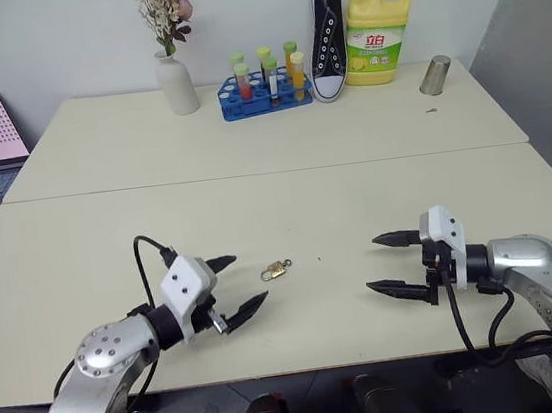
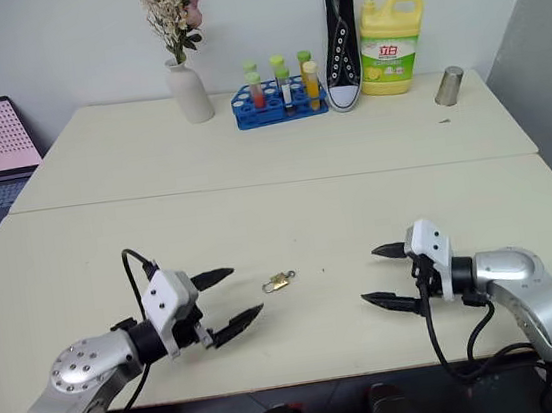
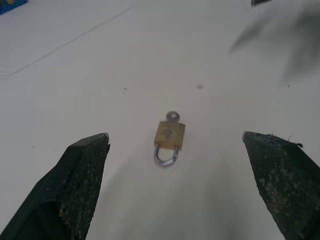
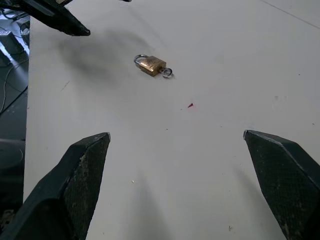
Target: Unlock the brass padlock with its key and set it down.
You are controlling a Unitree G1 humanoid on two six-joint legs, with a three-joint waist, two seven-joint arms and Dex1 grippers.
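Left wrist view shows the brass padlock (image 3: 169, 136) lying on the table (image 1: 286, 205), shackle closed, key (image 3: 172, 116) in its base; nothing is done yet. It rests between the left gripper (image 1: 233, 286) and right gripper (image 1: 395, 264), both spread wide and empty. Vase (image 1: 176, 83), tube rack (image 1: 264, 95), shoe (image 1: 328, 31) and detergent bottle (image 1: 375, 31) stand well back, clear of the path.

Left silver arm's black two-fingered gripper (image 1: 231, 288) points inward, fingers spread wide, empty. Right silver arm's black two-fingered gripper (image 1: 394, 264) faces it, likewise spread wide, empty.
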